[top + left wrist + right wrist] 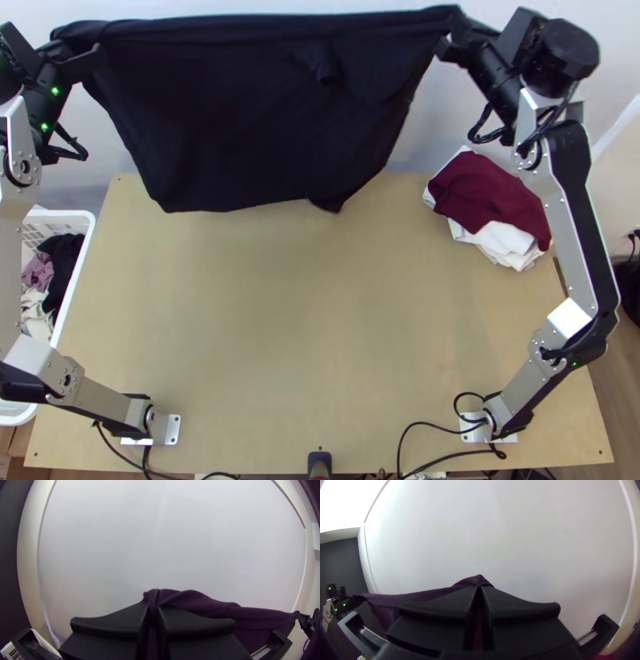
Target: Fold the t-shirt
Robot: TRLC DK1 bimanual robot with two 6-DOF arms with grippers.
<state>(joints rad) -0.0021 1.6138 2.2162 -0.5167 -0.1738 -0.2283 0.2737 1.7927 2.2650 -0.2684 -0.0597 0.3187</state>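
t-shirt: likely light, soft, limp; best held by top edge's ends
left gripper: pinched on one end
right gripper: clamped on other

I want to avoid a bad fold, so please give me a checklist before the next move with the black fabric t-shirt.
1. Left end effector shut on the black fabric t-shirt: ok.
2. Right end effector shut on the t-shirt: ok.
3. Upper edge pulled nearly straight: ok.
4. T-shirt smooth: not ok, small bunch right of its middle.
5. Lower edge touching the light wooden table: cannot tell.
6. Folded dark-red and white fabric stack apart from t-shirt: ok.
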